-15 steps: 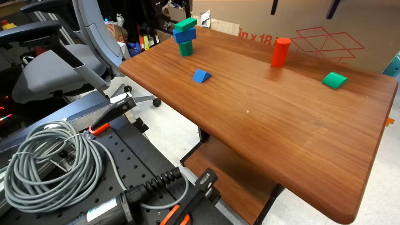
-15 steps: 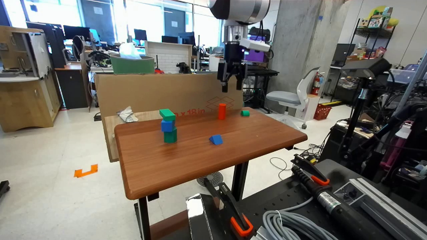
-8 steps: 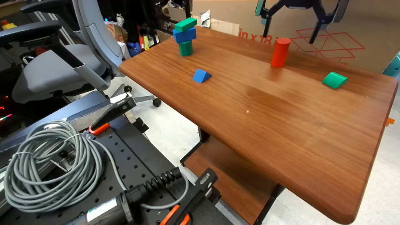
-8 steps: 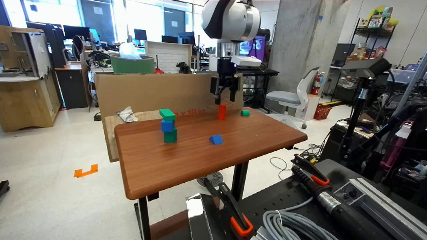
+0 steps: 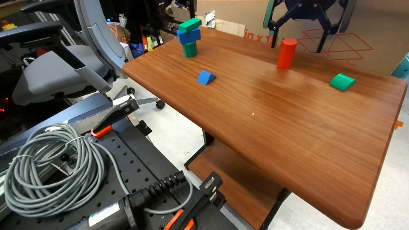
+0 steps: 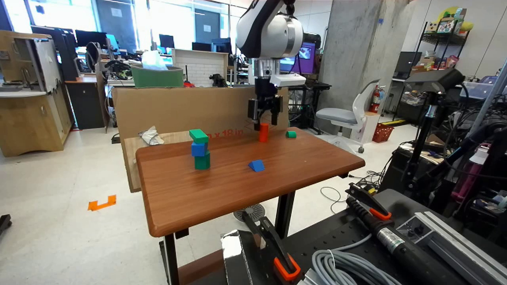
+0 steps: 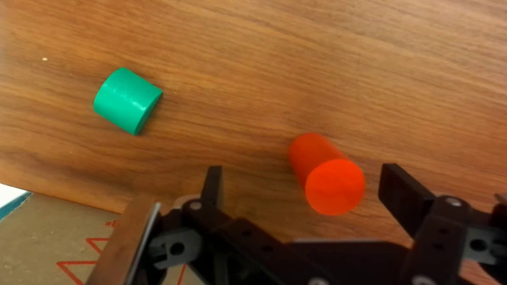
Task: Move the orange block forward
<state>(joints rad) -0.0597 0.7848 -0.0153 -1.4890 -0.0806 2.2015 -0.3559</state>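
The orange block (image 5: pixel 287 55), an upright orange-red cylinder, stands near the table edge by the cardboard; it also shows in an exterior view (image 6: pixel 263 136). My gripper (image 5: pixel 296 48) is open and empty, fingers pointing down, close to the block's top. In an exterior view, one finger of the gripper (image 6: pixel 265 126) is just left of the block's top. In the wrist view, the orange block (image 7: pixel 334 186) lies between the open fingers (image 7: pixel 302 168), nearer the right finger. No contact shows. Whether the fingertips are level with the block's top is hard to tell.
A green half-round block (image 7: pixel 126 101) lies beside the orange block. A blue wedge (image 5: pixel 206 77) lies on the wooden table (image 5: pixel 287 127). A stack of green and blue blocks (image 6: pixel 199 149) stands farther along. A cardboard sheet (image 6: pixel 190 107) rises behind the table.
My gripper has come down from above, shifting slightly left in an exterior view, to the orange block's top. Its fingers stay open. The blocks have not moved.
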